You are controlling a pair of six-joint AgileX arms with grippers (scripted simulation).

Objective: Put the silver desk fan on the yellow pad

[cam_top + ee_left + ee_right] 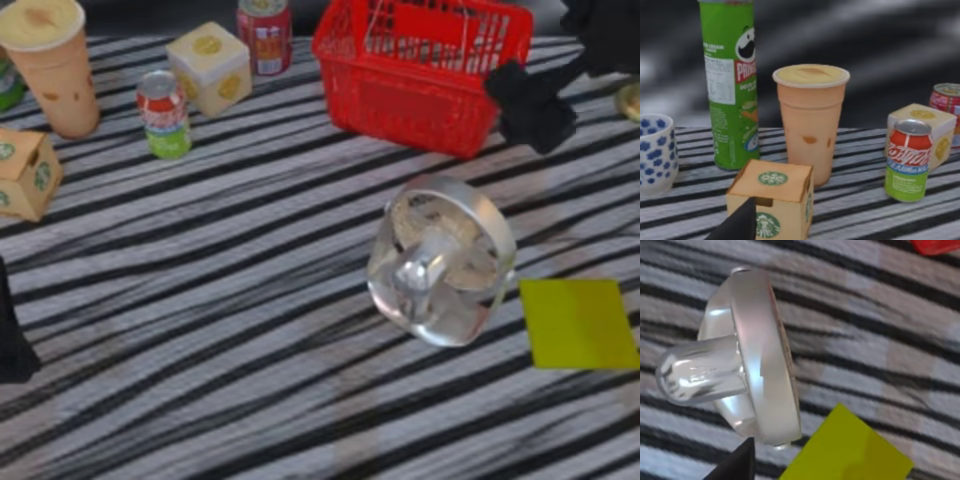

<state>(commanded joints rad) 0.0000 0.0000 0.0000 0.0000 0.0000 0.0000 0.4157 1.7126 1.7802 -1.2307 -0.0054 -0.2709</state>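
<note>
Chrome glinted on the shiny round silver desk fan [441, 261], which stood on the striped black-and-white table [220, 330] below and left of my right gripper [530, 105], just beside the flat yellow-green square pad [578, 322] but not on it. My right gripper hovered by the red plastic basket [420, 70], gripping nothing, its opening impossible to tell. My left gripper [12, 345] sat parked at the table's left edge.

Chrome silver desk fan [441, 262]; yellow-green yellow pad [579, 322]; red basket [420, 68]; black-and-white striped tablecloth [220, 330].
</note>
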